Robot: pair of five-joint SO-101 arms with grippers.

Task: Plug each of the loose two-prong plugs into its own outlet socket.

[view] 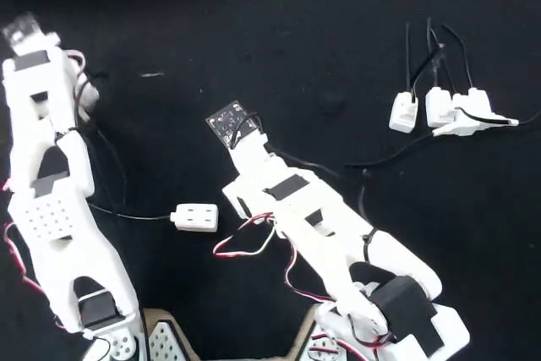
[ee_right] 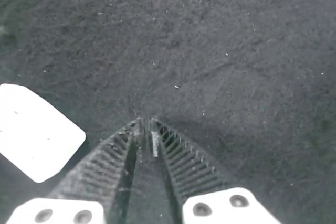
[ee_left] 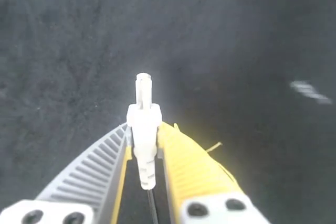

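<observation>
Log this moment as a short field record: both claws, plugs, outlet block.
left claw: shut on a white plug, prongs pointing away
right claw: shut, nothing seen in it
outlet block: on the black table beside the left arm, cord running toward it
white connectors: grouped on the right side, black cords attached
</observation>
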